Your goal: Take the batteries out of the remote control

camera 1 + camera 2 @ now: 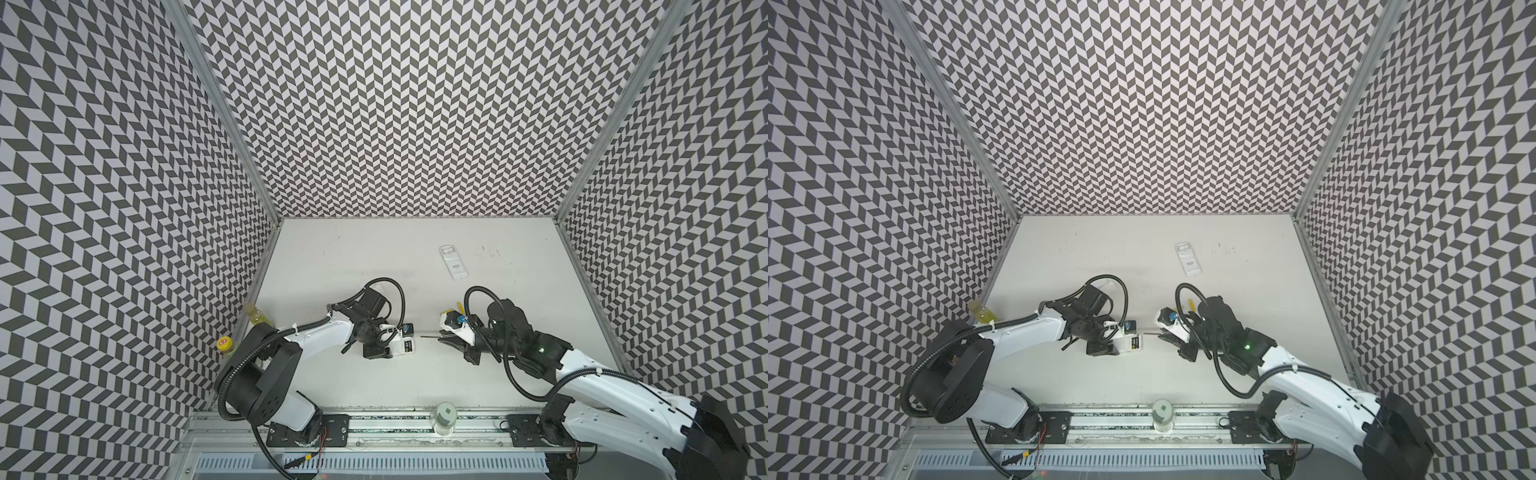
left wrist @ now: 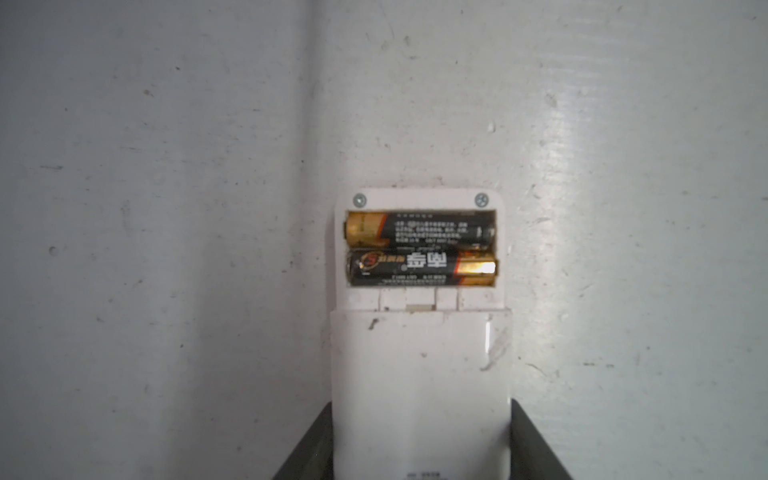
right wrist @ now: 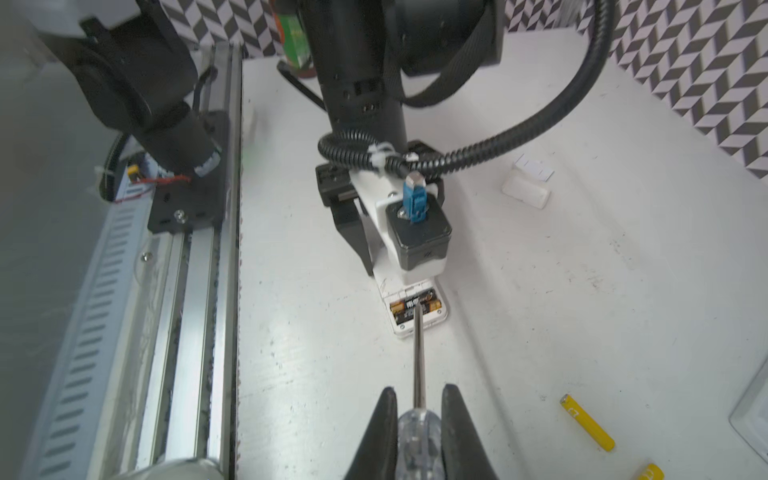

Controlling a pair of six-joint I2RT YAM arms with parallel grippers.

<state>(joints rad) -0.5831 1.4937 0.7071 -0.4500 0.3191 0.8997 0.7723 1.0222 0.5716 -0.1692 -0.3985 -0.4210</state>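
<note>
A white remote control (image 2: 419, 374) lies back-up on the table, its long sides pressed between my left gripper's (image 2: 420, 440) fingers (image 2: 311, 449). Its compartment is uncovered and holds two black batteries with gold ends (image 2: 419, 230) (image 2: 419, 268), side by side. My right gripper (image 3: 417, 399) is shut on a clear-handled screwdriver (image 3: 417, 440). The shaft (image 3: 417, 361) points at the compartment (image 3: 415, 307). In a top view the tip (image 1: 424, 336) stops just short of the remote (image 1: 405, 346). Two yellow batteries (image 3: 586, 422) (image 3: 648, 471) lie loose on the table beside my right gripper.
A second white remote (image 1: 453, 262) lies further back, right of centre. Small white plastic pieces (image 3: 525, 193) rest behind the left arm. Two bottles (image 1: 257, 318) (image 1: 225, 347) stand at the left wall. A jar (image 1: 444, 417) sits on the front rail.
</note>
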